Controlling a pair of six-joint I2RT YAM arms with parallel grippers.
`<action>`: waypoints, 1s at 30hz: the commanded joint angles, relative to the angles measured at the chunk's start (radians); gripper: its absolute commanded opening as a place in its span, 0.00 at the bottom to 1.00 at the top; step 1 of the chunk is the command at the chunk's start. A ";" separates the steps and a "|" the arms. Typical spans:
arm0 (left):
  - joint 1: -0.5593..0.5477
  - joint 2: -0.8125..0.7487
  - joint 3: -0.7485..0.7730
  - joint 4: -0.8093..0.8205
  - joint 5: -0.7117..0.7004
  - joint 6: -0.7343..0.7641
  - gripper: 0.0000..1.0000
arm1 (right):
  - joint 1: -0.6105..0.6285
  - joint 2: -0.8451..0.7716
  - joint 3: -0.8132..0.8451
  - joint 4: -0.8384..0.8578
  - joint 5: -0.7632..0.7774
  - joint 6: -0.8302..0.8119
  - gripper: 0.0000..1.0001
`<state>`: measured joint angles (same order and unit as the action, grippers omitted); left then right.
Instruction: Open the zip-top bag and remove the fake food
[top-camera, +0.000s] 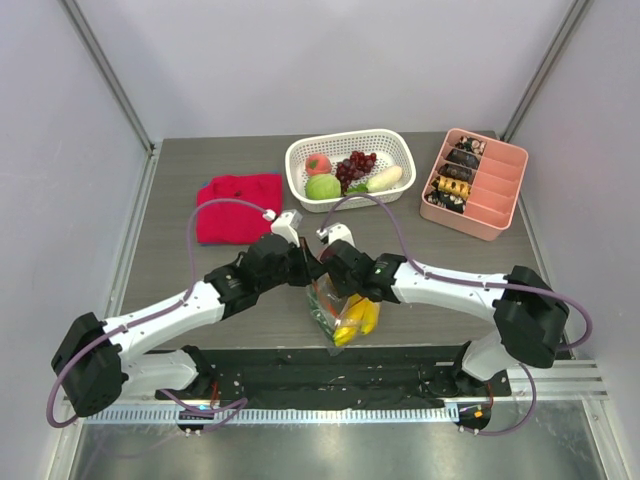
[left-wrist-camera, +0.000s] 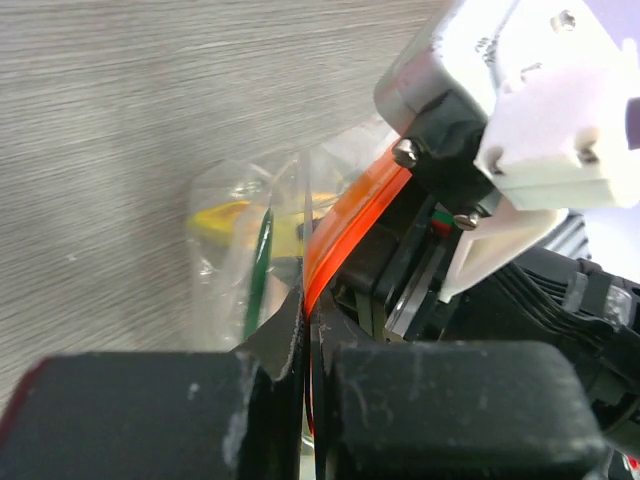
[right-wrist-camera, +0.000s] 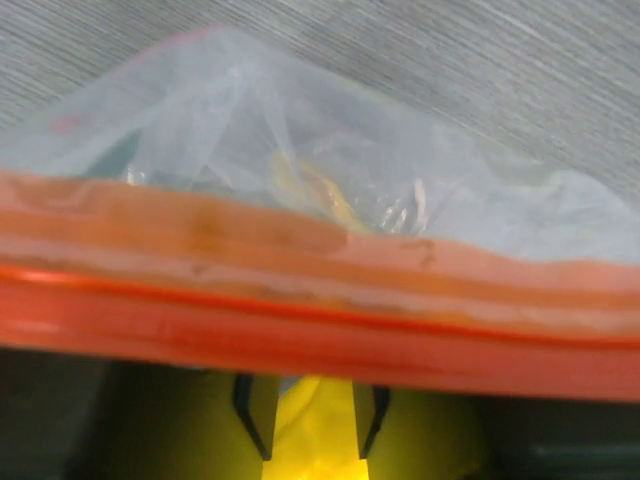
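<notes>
Centrally, zip-top bag (top-camera: 336, 300) holding bananas (top-camera: 362, 318), left claw (top-camera: 309, 272) clamped on it, right claw (top-camera: 323, 268) grip unclear, basket (top-camera: 345, 137) holding fruit (top-camera: 322, 186)

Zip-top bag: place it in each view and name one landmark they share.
Top external: zip-top bag lower centre, nearer than the white basket.
Left wrist: centre-left, its orange strip slanting up to the right.
Right wrist: fills the frame, strip running across the lower half.
Shared landmark: the yellow bananas inside it.

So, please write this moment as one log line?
left fingers: shut on zip-top bag | right fingers: at zipper strip, grip unclear | bananas: inside bag
</notes>
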<state>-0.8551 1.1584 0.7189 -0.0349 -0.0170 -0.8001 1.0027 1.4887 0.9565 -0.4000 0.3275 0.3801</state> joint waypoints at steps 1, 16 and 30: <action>-0.005 -0.026 -0.013 0.038 -0.051 0.019 0.00 | 0.002 0.030 0.020 0.017 0.071 -0.040 0.39; -0.006 -0.008 -0.021 0.050 -0.049 0.024 0.00 | 0.005 0.059 0.161 -0.141 0.117 -0.076 0.65; -0.007 0.011 0.013 0.070 -0.043 0.004 0.00 | 0.031 0.033 0.166 -0.315 0.194 0.029 0.62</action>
<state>-0.8574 1.1606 0.6827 -0.0177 -0.0669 -0.7853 1.0191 1.5444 1.1183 -0.6609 0.4500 0.3733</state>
